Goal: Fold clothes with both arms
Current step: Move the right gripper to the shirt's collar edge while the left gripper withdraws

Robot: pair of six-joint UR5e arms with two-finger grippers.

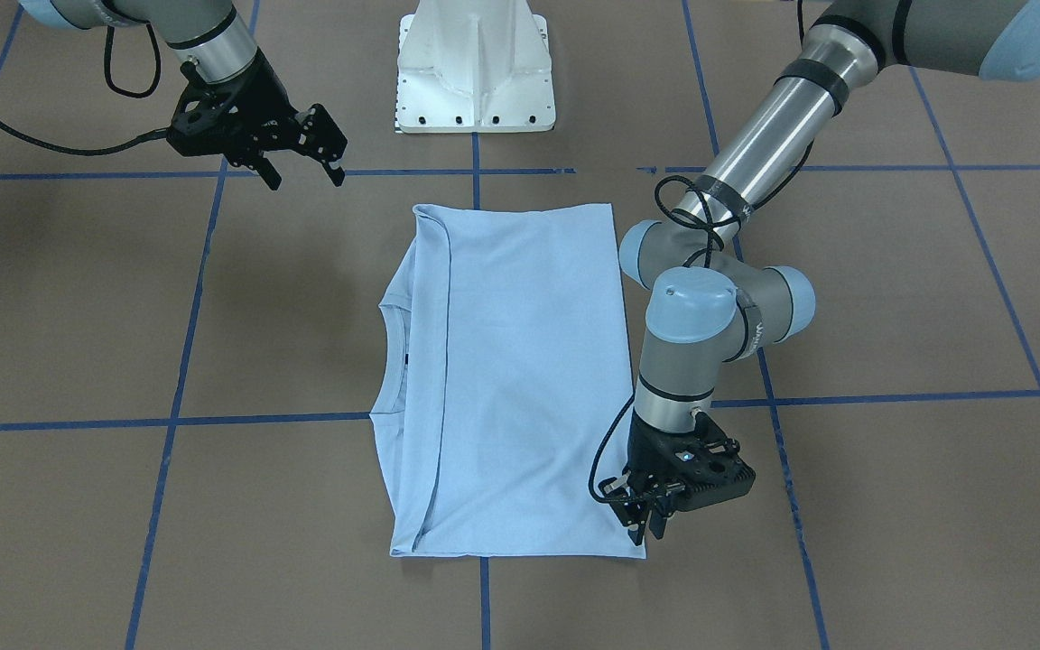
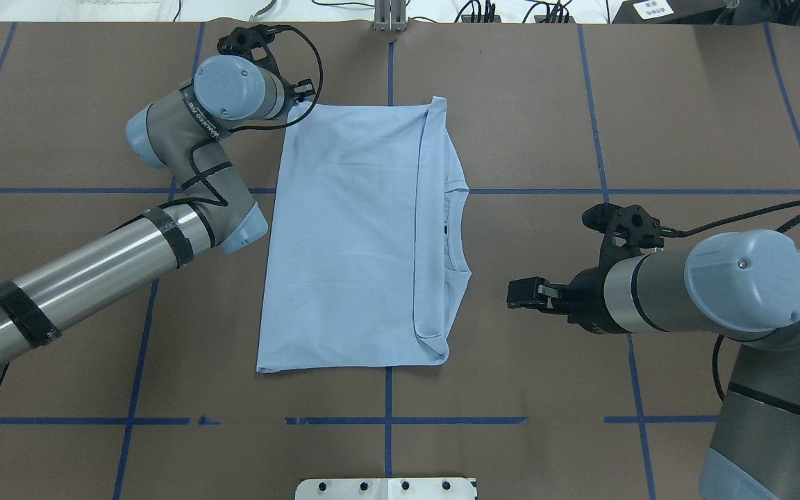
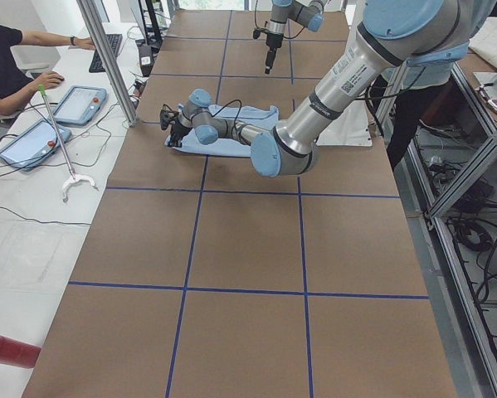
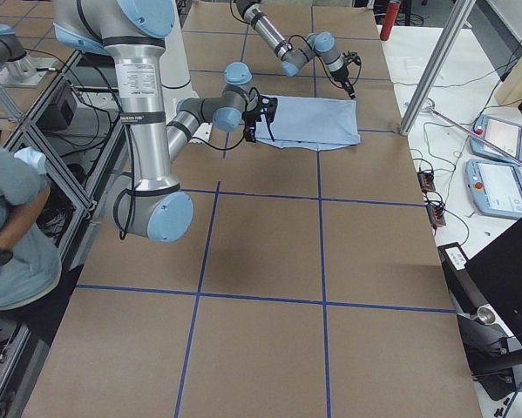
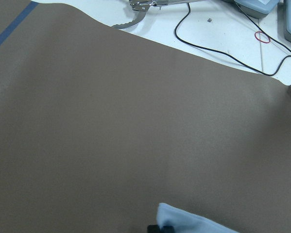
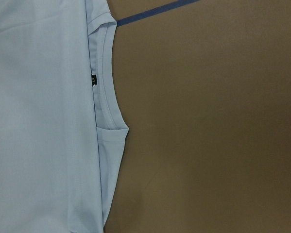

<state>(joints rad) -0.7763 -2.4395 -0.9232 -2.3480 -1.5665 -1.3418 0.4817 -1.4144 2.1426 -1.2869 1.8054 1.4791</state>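
Note:
The clothes are one light blue T-shirt [image 1: 520, 379] lying flat on the brown table, its hem end folded over toward the collar to make a wide rectangle [image 2: 351, 236]. The ribbed collar [image 6: 106, 97] and a dark neck label [image 6: 94, 80] show at one long edge. My left gripper [image 1: 645, 531] points down at the folded-edge corner on the operators' side, its fingers close together on the cloth. The left wrist view shows that corner [image 5: 194, 224] at its bottom edge. My right gripper [image 1: 303, 173] hangs open above bare table, apart from the shirt on the collar side [image 2: 521, 295].
The white pedestal base [image 1: 475, 72] stands just behind the shirt. Blue tape lines [image 2: 386, 420] grid the table. Cables and a tool [image 5: 135, 6] lie past the far edge. A seated person [image 3: 7, 66] works at a keyboard [image 3: 78, 104]; another person [image 4: 8, 226] sits behind the robot.

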